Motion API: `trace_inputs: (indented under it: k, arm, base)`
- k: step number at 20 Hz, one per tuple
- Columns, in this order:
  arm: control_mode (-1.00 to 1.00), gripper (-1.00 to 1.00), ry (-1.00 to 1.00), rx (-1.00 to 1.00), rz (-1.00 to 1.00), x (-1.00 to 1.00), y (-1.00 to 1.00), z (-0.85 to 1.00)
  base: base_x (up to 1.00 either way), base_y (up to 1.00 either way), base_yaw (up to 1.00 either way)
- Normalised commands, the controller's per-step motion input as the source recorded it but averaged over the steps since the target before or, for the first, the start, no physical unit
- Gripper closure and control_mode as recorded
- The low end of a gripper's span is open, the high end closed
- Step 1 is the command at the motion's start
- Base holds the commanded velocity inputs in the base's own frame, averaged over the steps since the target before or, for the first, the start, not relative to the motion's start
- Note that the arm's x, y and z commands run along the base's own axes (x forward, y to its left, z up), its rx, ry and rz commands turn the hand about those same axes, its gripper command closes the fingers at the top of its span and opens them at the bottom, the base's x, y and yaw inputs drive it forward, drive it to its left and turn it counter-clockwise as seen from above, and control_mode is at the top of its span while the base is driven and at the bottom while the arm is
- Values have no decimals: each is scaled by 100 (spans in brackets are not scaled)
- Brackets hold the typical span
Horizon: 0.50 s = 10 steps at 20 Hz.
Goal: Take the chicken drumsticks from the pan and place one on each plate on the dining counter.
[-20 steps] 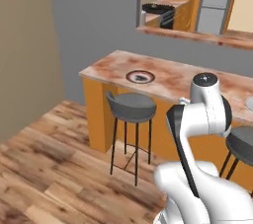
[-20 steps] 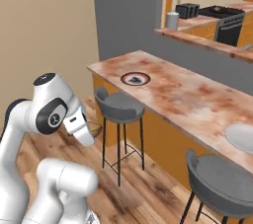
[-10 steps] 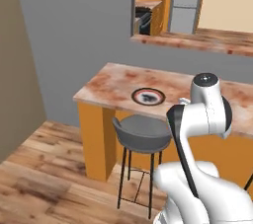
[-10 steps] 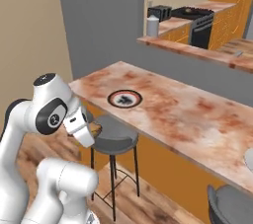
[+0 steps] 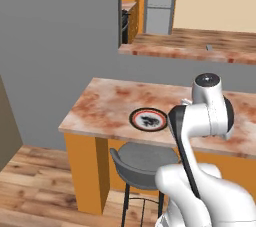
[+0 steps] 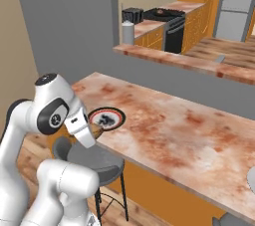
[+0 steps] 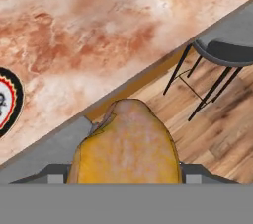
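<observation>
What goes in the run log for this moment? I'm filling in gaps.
phase: carrying | gripper: shut on chicken drumstick | held over stool, short of dining counter | dark-rimmed plate: no drumstick

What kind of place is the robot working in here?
Most likely a home kitchen with a dining bar: a long marble dining counter with a grey stool under it, and behind the pass-through a black stove and a steel fridge.

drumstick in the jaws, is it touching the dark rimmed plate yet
Apart. In the hand view the drumstick sits over the stool and counter edge, while the dark-rimmed plate lies off to one side with marble between.
</observation>
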Motion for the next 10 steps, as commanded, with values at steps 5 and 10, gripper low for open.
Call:
trace_inputs:
  k: [5,10]
  arm:
    - [-100,100,-11,0,-24,47,0,-4]
    - [-100,100,-17,9,0,57,0,0]
  base:
    - [0,0,0]
    - [0,0,0]
